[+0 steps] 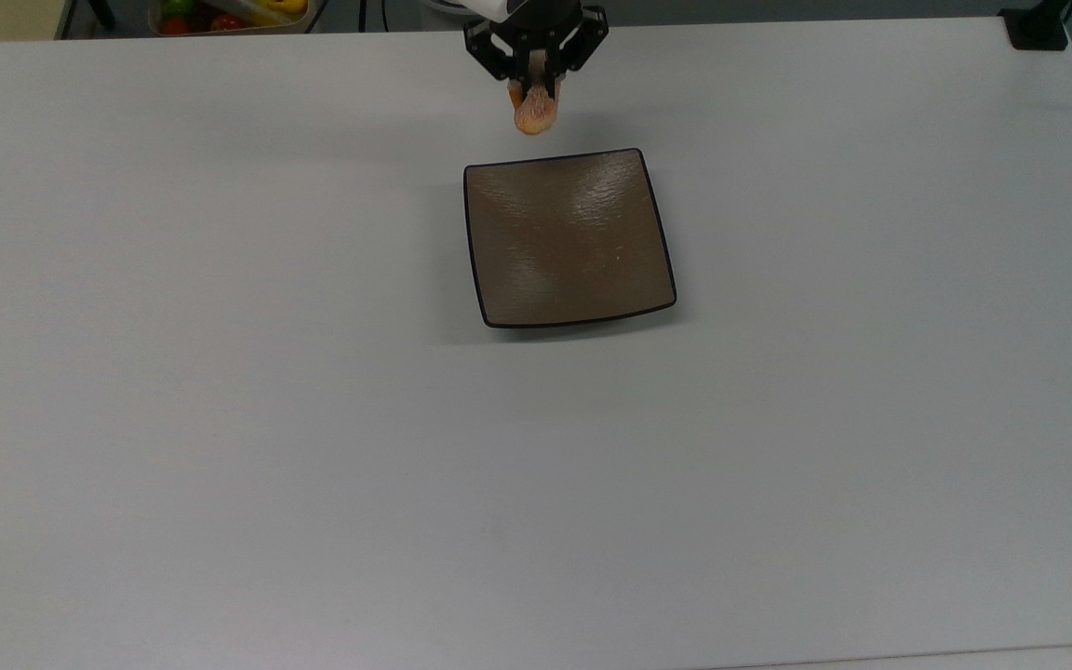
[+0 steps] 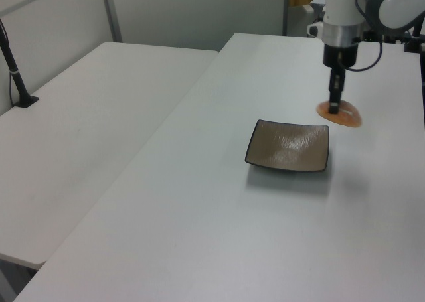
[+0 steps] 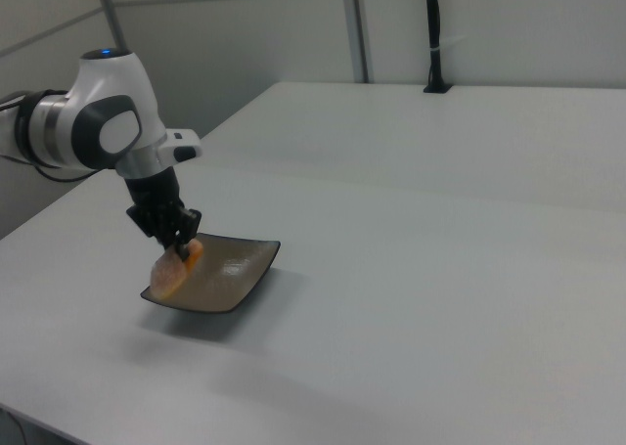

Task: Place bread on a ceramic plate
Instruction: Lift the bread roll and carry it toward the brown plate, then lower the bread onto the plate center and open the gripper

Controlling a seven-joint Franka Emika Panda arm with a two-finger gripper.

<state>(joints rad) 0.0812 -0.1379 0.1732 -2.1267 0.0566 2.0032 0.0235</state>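
Note:
The bread (image 1: 533,113) (image 2: 340,115) (image 3: 174,270), a small orange-brown roll, hangs in the air from my gripper (image 1: 536,88) (image 2: 335,106) (image 3: 181,244), which is shut on its upper end. It is lifted off the table, above the strip of table just beyond the plate's far edge in the top view. The ceramic plate (image 1: 569,237) (image 2: 289,146) (image 3: 240,269), square and glossy brown with a dark rim, lies flat on the white table with nothing on it. In the right view the bread overlaps the plate's left corner.
A white table (image 1: 313,419) stretches wide around the plate. A bin of colourful items (image 1: 229,14) sits past the top view's upper left edge. A black post (image 2: 16,79) stands on a second table at the left view's left; another post (image 3: 432,34) stands at the right view's back.

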